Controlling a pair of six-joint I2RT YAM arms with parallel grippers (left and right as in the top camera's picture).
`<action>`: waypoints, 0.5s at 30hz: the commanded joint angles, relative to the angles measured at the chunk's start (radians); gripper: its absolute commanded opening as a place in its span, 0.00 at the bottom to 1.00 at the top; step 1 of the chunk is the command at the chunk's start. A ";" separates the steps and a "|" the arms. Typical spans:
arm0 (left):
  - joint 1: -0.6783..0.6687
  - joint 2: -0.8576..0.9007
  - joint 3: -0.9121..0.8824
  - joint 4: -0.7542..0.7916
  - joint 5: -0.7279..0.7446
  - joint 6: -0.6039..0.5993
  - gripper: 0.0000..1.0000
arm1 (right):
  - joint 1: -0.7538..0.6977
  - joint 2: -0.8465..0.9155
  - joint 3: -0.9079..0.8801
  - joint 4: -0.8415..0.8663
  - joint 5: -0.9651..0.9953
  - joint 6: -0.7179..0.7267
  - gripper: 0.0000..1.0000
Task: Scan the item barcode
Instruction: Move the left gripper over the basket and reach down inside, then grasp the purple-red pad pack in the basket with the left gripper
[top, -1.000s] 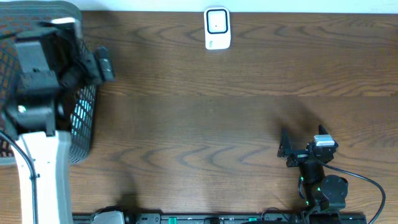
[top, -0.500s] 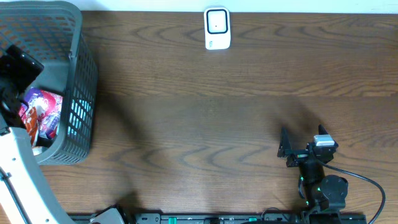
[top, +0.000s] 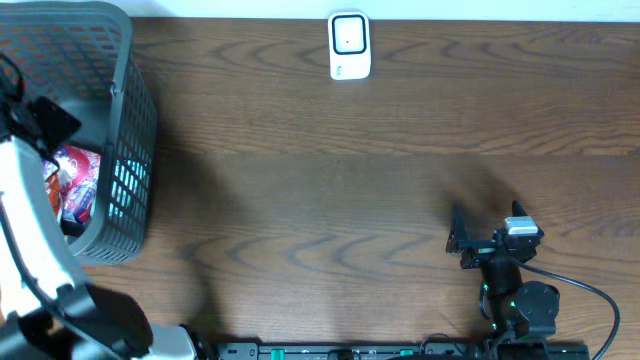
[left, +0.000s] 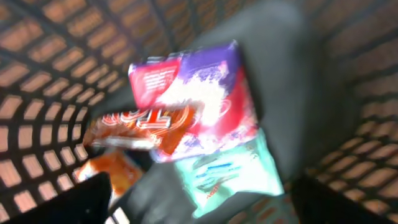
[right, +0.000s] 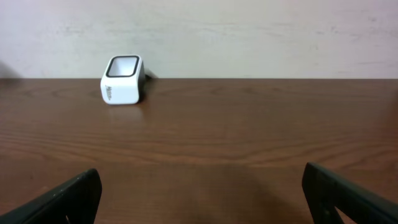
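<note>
My left gripper (left: 202, 198) hangs open above the grey mesh basket (top: 135, 120) at the table's left end, its dark fingertips (left: 87, 196) in the bottom corners of the blurred left wrist view. Below it lie a purple and red packet (left: 193, 93), an orange-red packet (left: 140, 124), a mint-green packet (left: 233, 174) and an orange packet (left: 115, 171). Nothing is gripped. No barcode can be made out. From overhead my left arm (top: 30, 220) hides most of the packets (top: 75, 180). The white scanner (top: 349, 45) stands at the far edge. My right gripper (top: 458, 238) rests open at the front right.
The scanner (right: 122, 79) stands against the pale wall in the right wrist view, with bare brown wood between it and my right gripper (right: 202, 193). The basket walls are below my left gripper. A cable (top: 590, 295) loops by the right arm's base.
My left arm has swung off the basket's top toward the near left, uncovering the packets inside. The right arm and the scanner have not moved.
</note>
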 joint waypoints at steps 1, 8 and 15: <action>0.004 0.061 0.002 -0.034 -0.044 -0.025 0.88 | 0.004 -0.001 -0.002 -0.004 0.009 -0.014 0.99; 0.004 0.205 -0.015 -0.034 -0.051 -0.025 0.88 | 0.004 -0.001 -0.002 -0.004 0.009 -0.015 0.99; 0.004 0.321 -0.015 -0.026 -0.050 -0.025 0.88 | 0.004 -0.001 -0.002 -0.004 0.009 -0.014 0.99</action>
